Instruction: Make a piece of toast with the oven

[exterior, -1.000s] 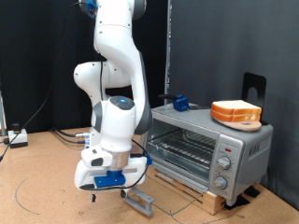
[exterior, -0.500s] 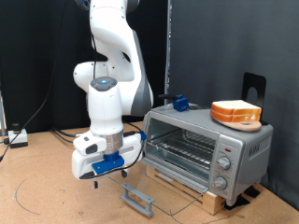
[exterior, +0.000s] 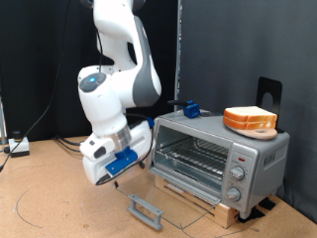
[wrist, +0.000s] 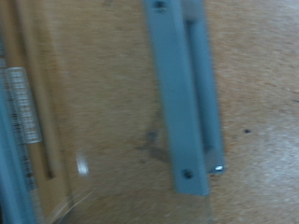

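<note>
Hovering at nine o'clock of the oven (exterior: 213, 159), the gripper (exterior: 111, 174) holds nothing visible; it's fully open. Door (wrist: 56, 121) down, handle (exterior: 148, 210) low. Toast (exterior: 250, 120) sits atop: light, soft, crumbly, probably best pinched gently across its crust edges

oven (exterior: 216, 154): 1 | knobs (exterior: 236, 179): 2 | bread slices (exterior: 250, 120): 2 stacked | door handle (exterior: 148, 209): 1

No text, label or number is legible on anything in view
</note>
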Motion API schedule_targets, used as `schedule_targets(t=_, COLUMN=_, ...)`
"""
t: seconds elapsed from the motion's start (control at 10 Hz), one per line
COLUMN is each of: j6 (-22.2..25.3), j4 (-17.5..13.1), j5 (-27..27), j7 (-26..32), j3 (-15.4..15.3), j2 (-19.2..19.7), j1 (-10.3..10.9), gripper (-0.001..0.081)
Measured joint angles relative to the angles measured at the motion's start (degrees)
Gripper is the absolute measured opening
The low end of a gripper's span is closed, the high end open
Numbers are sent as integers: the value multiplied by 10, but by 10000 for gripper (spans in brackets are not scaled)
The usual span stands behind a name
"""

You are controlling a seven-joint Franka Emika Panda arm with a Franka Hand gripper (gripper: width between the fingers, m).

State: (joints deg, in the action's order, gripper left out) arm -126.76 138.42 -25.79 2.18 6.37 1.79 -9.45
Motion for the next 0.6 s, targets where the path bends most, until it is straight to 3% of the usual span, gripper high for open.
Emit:
schedule_targets(t=0.4, j6=82, j4=-5, j5=-5, j7=-20, j3=-5, j2=-71, j1=3, gripper=807)
schedule_targets(t=0.6, j6=98, j4=-1, j5=-2, j7=-42, j3=-15, j2=-109, j1=3, gripper=807)
